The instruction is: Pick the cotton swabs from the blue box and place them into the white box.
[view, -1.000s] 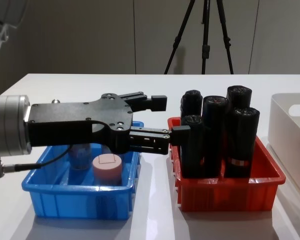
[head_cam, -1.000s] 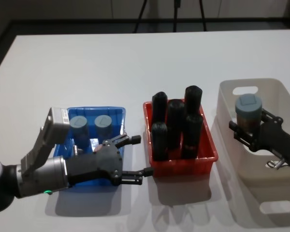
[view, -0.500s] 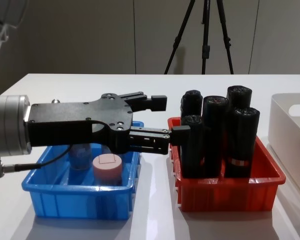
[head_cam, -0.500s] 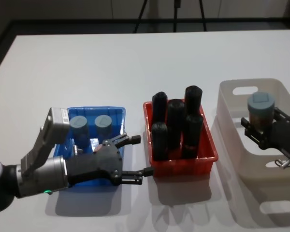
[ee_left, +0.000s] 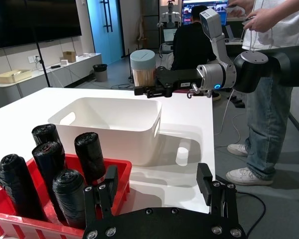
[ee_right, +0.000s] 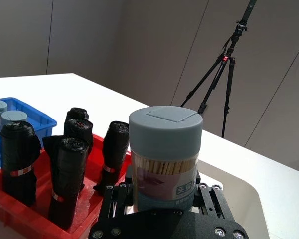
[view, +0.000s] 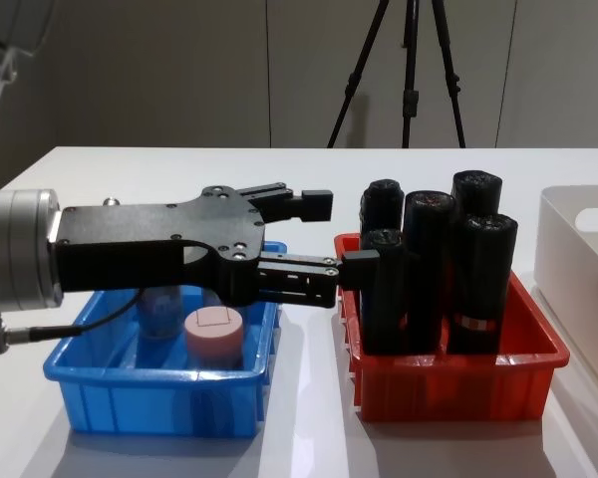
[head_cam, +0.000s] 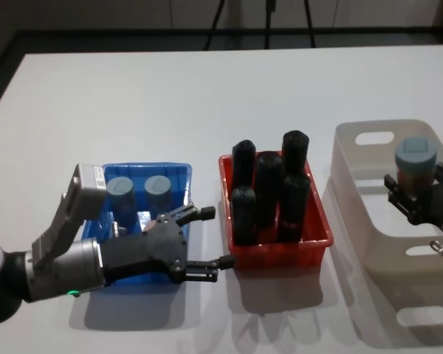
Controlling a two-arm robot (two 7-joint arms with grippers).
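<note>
— Rightward and a little farther back: that is where the right gripper (head_cam: 419,190) has gone since a second ago. It has carried its grey-blue tub (head_cam: 415,157) from the left part of the white box (head_cam: 376,299) toward the right side.

— Is the tub down in the box?

— No. Seen from the left wrist view, it hangs upright above the rim, clear of the walls. The black fingers are clamped on its clear body near the base. In the right wrist view the swab sticks and a label show through that clear wall.

— And the left gripper (head_cam: 215,237)?

— It has not shifted. It hovers over the near right corner of the blue box (head_cam: 173,171), fingers spread apart with nothing between them, the tips reaching toward the red tray (head_cam: 280,251).

— What is left in the blue box?

— Two grey-blue tubs (head_cam: 120,186) stand side by side at the far end. A pink tub (view: 212,332) stands nearer the front, under the left arm.

— And the red tray?

— It sits on the worktop (head_cam: 170,96) between the two boxes, holding five black rolls (head_cam: 267,184), all upright and packed close together.
</note>
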